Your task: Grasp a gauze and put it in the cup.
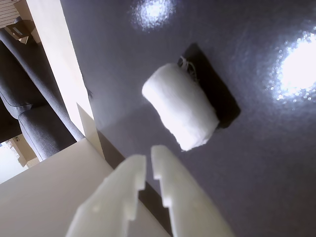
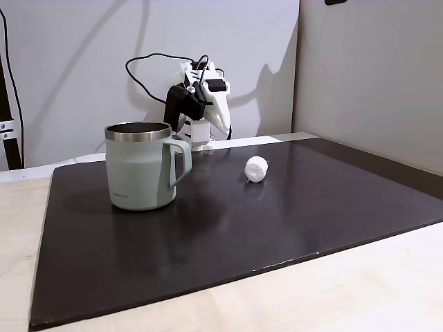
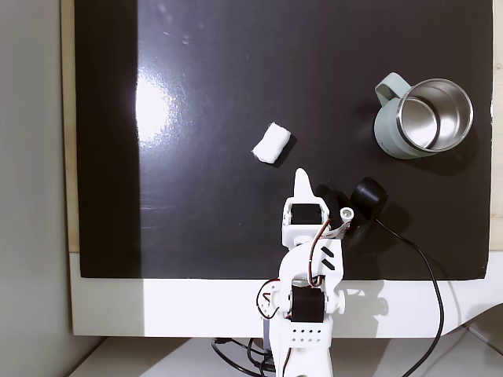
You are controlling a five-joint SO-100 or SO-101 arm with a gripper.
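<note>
Above dark mat [image 3: 196, 236], pincer [image 1: 149, 163] nearly closed, empty; gauze [image 1: 180, 106] just ahead, untouched.

from my screen i see the gauze [image 3: 271, 144] as a small white roll of soft fabric lying on its side, loose on the dark mat (one end looks a little frayed in the wrist view [image 1: 180, 104]). it sits near the mat's middle, nothing touching it. the cup [image 2: 142, 166] is a pale sage-green mug with a bare steel rim, standing upright and empty, its squared handle turned toward the gauze's side. the two are well apart in both fixed views.
</note>
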